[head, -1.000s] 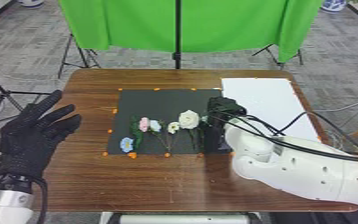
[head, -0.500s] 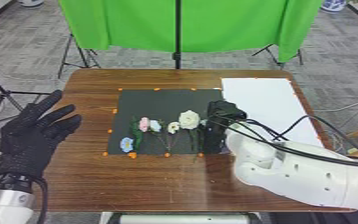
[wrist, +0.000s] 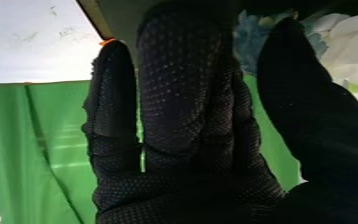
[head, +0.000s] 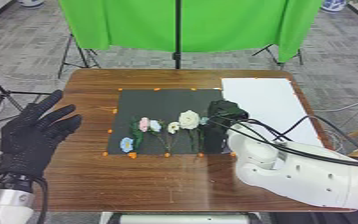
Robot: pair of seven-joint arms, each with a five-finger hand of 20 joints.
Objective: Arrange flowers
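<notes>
Head view: the brown table is topped by a dark mat, with a white sheet laid right. The left hand is held released at far-side left of nothing grasped, fingers spread; the right hand is held straight-fingered, released, at the mat's right. Left of it, flowers are lined up: white flower, blue flower, small bluish flower just beside that hand.

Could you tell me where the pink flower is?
In the head view, the pink flower lies toward the left of the black mat, just left of a pale blue flower.
</notes>
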